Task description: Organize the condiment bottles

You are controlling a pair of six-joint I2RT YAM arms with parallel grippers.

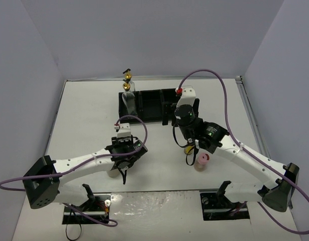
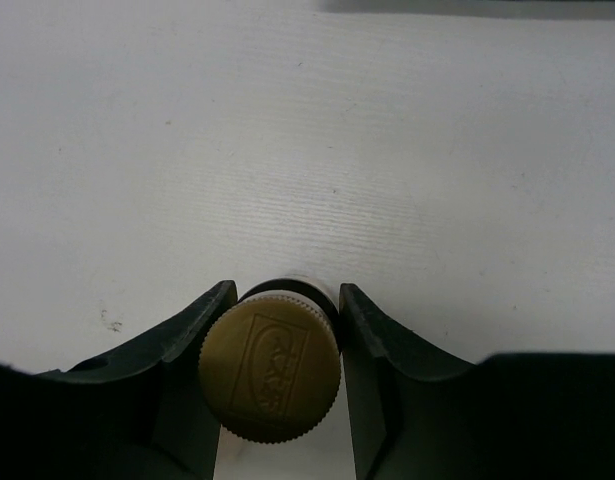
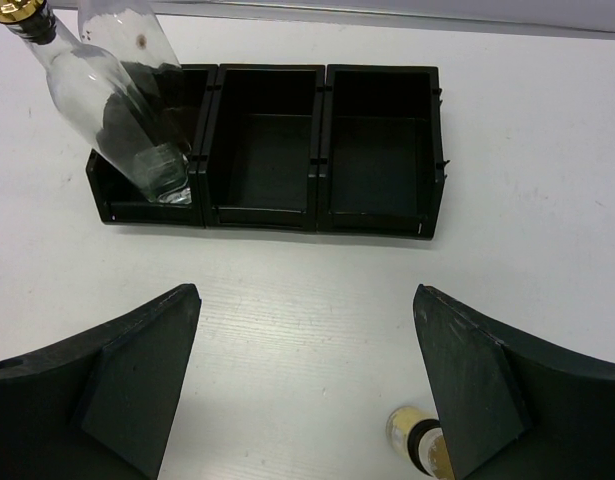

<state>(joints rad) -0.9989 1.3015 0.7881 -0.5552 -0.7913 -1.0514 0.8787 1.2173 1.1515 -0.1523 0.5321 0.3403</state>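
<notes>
Logged left gripper [image 2: 287, 291] clamped on gold-capped bottle [image 2: 270, 365], near left of table [image 1: 84, 115], well short of tray [image 3: 267, 222]. Logged right gripper [image 3: 305, 300] spread wide, empty; two tall glass bottles [image 3: 117, 100] leaning in tray's left compartment.

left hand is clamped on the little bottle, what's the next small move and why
Probably lift it further up: the left hand is shut on the small bottle, which seems to be off the table already, and the tray has two empty compartments to carry it to.
</notes>
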